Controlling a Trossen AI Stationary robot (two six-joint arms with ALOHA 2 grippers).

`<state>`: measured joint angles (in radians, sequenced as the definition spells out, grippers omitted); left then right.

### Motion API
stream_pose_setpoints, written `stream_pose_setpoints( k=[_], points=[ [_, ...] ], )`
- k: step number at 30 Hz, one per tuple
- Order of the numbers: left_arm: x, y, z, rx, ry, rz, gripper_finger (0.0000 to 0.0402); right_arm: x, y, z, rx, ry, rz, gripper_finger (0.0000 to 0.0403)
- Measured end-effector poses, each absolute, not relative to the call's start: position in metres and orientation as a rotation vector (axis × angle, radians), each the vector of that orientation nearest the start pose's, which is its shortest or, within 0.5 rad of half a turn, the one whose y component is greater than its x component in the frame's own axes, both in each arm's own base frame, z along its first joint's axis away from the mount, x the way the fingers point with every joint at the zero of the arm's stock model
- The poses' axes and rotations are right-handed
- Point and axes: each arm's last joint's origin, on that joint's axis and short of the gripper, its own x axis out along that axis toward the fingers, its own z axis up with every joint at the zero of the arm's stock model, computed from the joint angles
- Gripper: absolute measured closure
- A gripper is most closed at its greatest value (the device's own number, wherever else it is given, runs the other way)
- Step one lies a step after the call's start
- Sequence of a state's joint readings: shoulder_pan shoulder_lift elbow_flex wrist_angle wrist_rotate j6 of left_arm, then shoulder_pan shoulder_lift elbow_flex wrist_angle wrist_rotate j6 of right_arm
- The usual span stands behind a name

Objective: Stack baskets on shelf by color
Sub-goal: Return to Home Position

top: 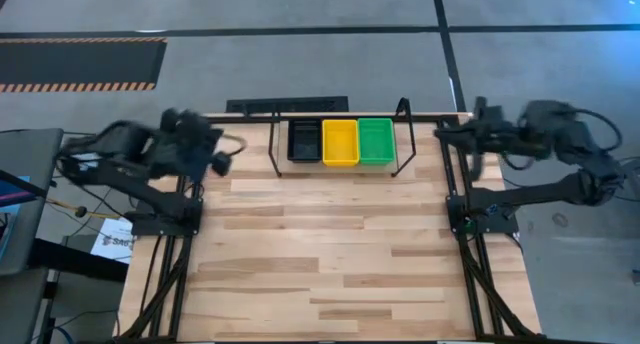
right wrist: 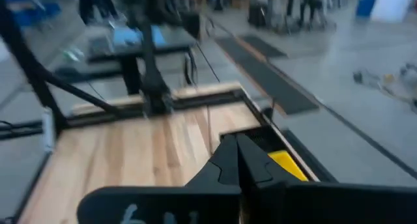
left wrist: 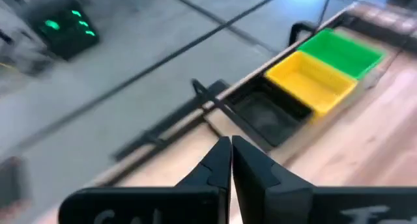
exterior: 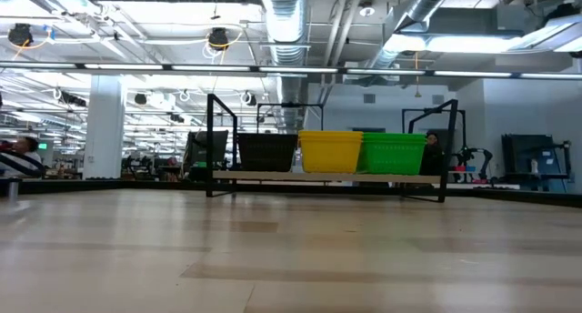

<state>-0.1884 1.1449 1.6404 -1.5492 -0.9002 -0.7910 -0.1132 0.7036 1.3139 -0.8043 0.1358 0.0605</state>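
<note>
The baskets sat sorted by colour on the shelf at the upper middle of the high view: black pile, yellow pile, green pile, side by side. The left pincer, off the worktop's upper left, was pressed closed on nothing. The right pincer, upper right, was likewise closed and empty. Both were apparently parked clear because the sorting looked complete.

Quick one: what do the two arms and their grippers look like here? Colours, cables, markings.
The left arm and right arm are both black and jointed, with dark cables looping beside them. The left gripper and right gripper each have two black fingers tapering to points, on a black crossbar with faint pale lettering.
</note>
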Motion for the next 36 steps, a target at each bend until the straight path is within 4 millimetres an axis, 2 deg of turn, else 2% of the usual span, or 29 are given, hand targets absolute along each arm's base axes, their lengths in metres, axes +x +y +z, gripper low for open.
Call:
stream_pose_setpoints(
  k=[4,8,12,18,22,25,28,32,36],
  points=[
    [0.11,-0.011,0.394,-0.292,0.431,0.818,0.0401,0.038,-0.008,0.442,0.101,0.025,-0.238,0.0403],
    [0.104,-0.016,0.353,-0.332,0.311,0.689,0.0401,0.006,-0.005,0.436,0.111,-0.107,-0.225,0.0393],
    [0.101,-0.017,0.315,-0.408,0.255,0.653,0.0401,-0.008,-0.004,0.426,0.11,-0.137,-0.234,0.0381],
    [0.1,-0.017,0.274,-0.484,0.275,0.638,0.0401,-0.002,-0.005,0.406,0.083,-0.038,-0.252,0.0385],
    [0.104,-0.019,0.257,-0.42,0.277,0.622,0.0401,0.018,-0.004,0.379,0.076,0.074,-0.185,0.0397],
    [0.104,-0.019,0.245,-0.402,0.267,0.614,0.0401,0.03,-0.002,0.365,0.013,-0.01,-0.078,0.0399],
    [0.099,-0.017,0.231,-0.405,0.255,0.605,0.0401,0.026,0.0,0.349,-0.048,-0.115,-0.016,0.0395],
    [0.088,-0.012,0.22,-0.412,0.187,0.571,0.0401,0.009,0.001,0.323,0.026,-0.206,-0.013,0.0393],
    [0.077,-0.008,0.215,-0.41,0.072,0.501,0.0401,0.017,0.001,0.31,0.068,-0.152,0.004,0.0396]
  ],
)
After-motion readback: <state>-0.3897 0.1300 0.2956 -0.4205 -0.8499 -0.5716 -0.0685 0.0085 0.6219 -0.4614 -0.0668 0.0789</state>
